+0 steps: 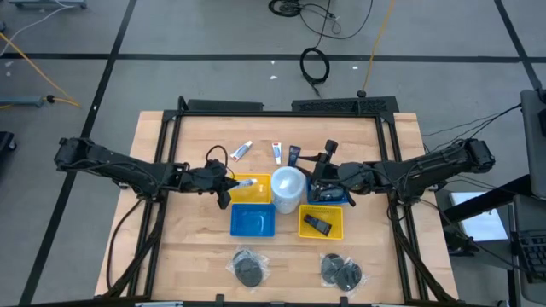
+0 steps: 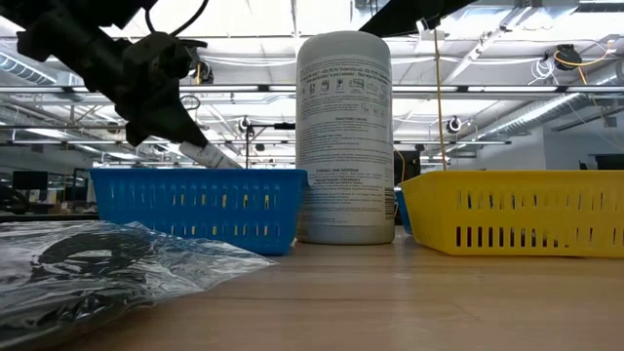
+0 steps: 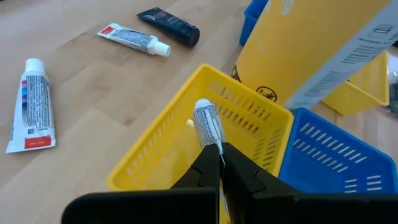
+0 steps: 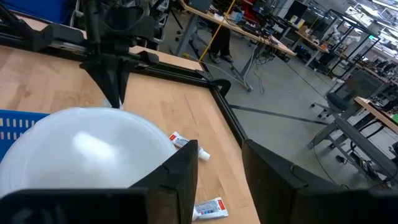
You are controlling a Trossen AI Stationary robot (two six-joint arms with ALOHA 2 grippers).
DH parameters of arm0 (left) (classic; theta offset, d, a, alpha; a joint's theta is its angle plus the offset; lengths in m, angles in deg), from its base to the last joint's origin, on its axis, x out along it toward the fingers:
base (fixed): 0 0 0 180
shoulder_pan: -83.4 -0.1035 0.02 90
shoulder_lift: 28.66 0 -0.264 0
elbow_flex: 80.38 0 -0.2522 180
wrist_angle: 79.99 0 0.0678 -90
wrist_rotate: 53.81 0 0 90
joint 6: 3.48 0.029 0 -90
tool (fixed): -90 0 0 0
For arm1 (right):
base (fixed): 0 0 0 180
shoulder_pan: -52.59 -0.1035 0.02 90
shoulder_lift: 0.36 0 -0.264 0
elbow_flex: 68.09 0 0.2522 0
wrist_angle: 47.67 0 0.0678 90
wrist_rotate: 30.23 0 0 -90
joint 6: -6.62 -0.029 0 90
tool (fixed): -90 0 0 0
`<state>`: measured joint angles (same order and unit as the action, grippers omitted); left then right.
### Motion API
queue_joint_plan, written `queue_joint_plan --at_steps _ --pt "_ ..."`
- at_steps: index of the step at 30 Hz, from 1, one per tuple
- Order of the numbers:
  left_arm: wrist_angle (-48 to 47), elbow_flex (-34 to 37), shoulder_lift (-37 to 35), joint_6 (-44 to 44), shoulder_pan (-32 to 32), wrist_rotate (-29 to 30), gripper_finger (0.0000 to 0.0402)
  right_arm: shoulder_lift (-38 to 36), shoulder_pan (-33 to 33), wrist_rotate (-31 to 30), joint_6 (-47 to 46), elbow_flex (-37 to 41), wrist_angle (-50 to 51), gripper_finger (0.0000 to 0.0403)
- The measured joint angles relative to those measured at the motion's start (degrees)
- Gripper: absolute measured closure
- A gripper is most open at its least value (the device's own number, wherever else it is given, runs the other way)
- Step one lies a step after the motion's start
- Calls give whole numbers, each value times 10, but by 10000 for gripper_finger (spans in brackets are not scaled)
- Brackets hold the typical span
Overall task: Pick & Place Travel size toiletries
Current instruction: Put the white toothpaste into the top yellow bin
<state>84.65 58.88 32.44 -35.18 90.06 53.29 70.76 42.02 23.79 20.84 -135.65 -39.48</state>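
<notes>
My left gripper [image 1: 227, 183] is shut on a small white squeeze tube [image 3: 208, 123] above a yellow basket [image 3: 163, 144] left of the big white tub [image 1: 287, 189]. My right gripper [image 4: 221, 174] is open, just right of the tub's lid [image 4: 81, 149], and holds nothing. Two white tubes [image 1: 241, 152] [image 1: 277, 153] and a dark tube [image 1: 294, 154] lie flat on the table beyond the baskets. A dark pack [image 1: 319, 224] lies in the right yellow basket [image 1: 322, 222]. Dark round pieces in clear wrap [image 1: 249, 269] [image 1: 341, 271] lie near the near edge. My left gripper pinches the white tube between its two fingertips [image 3: 211, 163] at the tube's flat tail end [image 3: 216, 144]. The tube runs on along the fingers, its cap end [image 3: 202, 106] pointing away and slanting down. It is lifted clear over the yellow basket.
A blue basket [image 1: 252, 222] stands near-side of the left yellow basket, and another blue basket [image 1: 334, 199] shows under my right gripper. The tall tub [image 2: 344, 136] stands between the two arms. Bare wood lies along the table's left and right sides.
</notes>
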Motion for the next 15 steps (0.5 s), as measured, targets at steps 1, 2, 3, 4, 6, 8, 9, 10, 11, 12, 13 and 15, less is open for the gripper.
queue_joint_plan --at_steps 1,2,3,4,6,8,9,10,11,12,13,15 --pt "0 0 0 2 0 0 401 0 0 0 0 0 0 284" --pt "0 0 0 3 0 0 401 0 0 0 0 0 0 283" --pt "0 0 0 3 0 0 400 0 0 0 0 0 0 282" --pt "0 0 0 0 0 0 398 0 0 0 0 0 0 282" --pt "0 0 0 -4 0 8 388 0 0 0 0 0 0 282" --pt "0 0 0 -4 0 10 370 0 0 0 0 0 0 283" --pt "0 0 0 -4 0 11 359 0 0 0 0 0 0 284" --pt "1 0 0 -4 0 14 347 0 0 0 0 0 0 284" --pt "2 0 0 -4 0 17 334 0 0 0 0 0 0 284" --pt "4 0 0 -3 0 20 320 0 0 0 0 0 0 284" --pt "5 0 0 -3 0 26 307 0 0 0 0 0 0 284" --pt "7 0 0 -1 0 43 282 0 0 0 0 0 0 285"
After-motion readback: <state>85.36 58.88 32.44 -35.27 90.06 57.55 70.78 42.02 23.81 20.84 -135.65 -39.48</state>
